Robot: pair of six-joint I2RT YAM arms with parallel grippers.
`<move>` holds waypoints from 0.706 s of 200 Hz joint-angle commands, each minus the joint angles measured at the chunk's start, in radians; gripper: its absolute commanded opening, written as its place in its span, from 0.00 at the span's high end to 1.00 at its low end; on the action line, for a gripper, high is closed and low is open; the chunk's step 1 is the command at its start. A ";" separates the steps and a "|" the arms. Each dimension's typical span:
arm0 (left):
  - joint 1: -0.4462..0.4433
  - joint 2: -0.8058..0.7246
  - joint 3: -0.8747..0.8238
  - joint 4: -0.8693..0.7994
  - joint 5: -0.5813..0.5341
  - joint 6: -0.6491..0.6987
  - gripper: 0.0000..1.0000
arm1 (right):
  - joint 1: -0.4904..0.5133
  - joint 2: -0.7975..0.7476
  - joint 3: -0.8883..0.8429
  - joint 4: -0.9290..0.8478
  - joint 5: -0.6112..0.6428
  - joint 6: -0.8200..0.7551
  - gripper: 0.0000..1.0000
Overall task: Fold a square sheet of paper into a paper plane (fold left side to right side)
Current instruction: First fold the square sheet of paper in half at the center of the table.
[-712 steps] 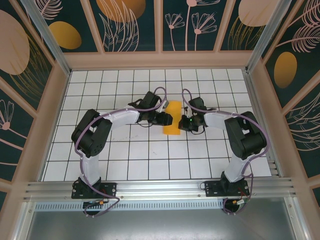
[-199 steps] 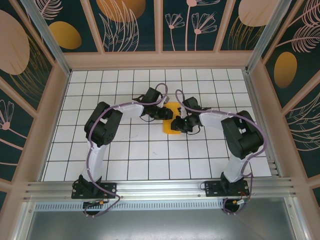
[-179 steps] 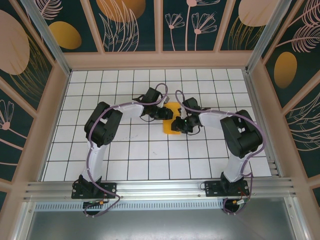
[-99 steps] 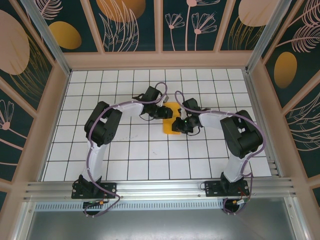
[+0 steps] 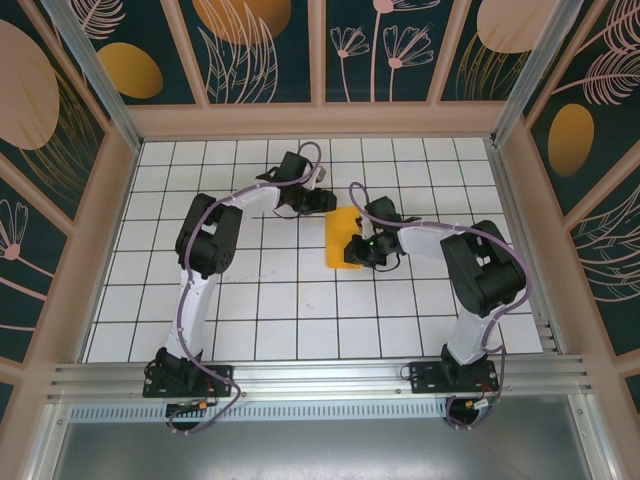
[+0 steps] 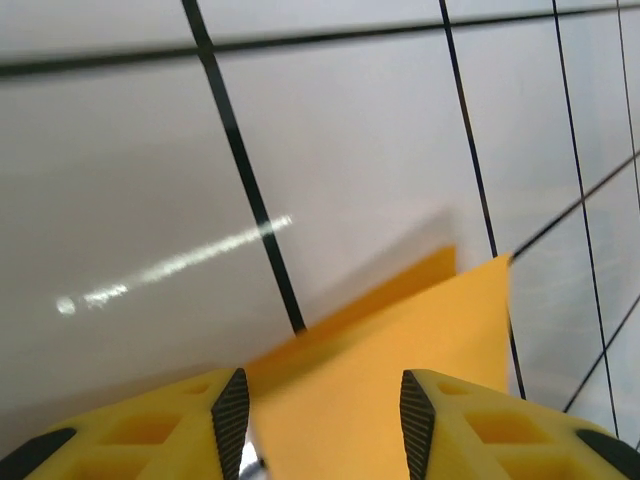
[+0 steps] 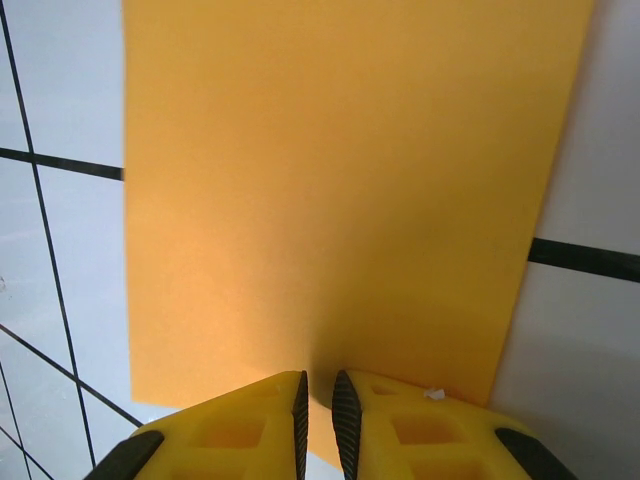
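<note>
Right, from the top, the folded sheet of paper [image 5: 342, 235] lies mid-tabletop. The left gripper [image 5: 326, 201] sits just off its far-left corner and the right gripper [image 5: 352, 248] at its right edge. Left wrist: jaws wide apart, paper corner just ahead. Right wrist: jaws nearly closed, tips on the paper's edge.

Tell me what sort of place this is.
Most likely a lab cell for robot trials: a left arm and a right arm bolted to an aluminium rail, a white gridded table, and leaf-patterned panels walling it in.
</note>
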 commanded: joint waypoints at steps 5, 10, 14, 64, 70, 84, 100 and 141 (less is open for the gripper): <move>0.027 0.064 0.071 -0.042 -0.005 0.025 0.52 | -0.002 0.047 -0.066 -0.146 0.132 -0.025 0.78; 0.031 0.071 0.080 -0.045 -0.005 0.025 0.52 | -0.002 0.046 -0.066 -0.145 0.134 -0.025 0.78; 0.036 0.075 0.083 -0.047 -0.005 0.024 0.52 | -0.002 0.045 -0.067 -0.144 0.133 -0.024 0.78; 0.063 -0.113 -0.049 -0.040 -0.071 0.069 0.51 | -0.004 0.041 -0.051 -0.121 0.103 -0.018 0.78; 0.063 -0.152 -0.083 -0.030 -0.072 0.068 0.52 | -0.004 0.042 -0.049 -0.120 0.103 -0.017 0.78; 0.061 -0.239 -0.182 0.036 -0.026 0.043 0.54 | -0.004 0.041 -0.044 -0.117 0.106 -0.014 0.78; 0.052 -0.317 -0.306 0.137 0.057 -0.009 0.57 | -0.004 0.042 -0.041 -0.115 0.106 -0.011 0.78; -0.055 -0.328 -0.415 0.218 0.115 -0.061 0.57 | -0.004 0.049 -0.028 -0.120 0.106 -0.011 0.78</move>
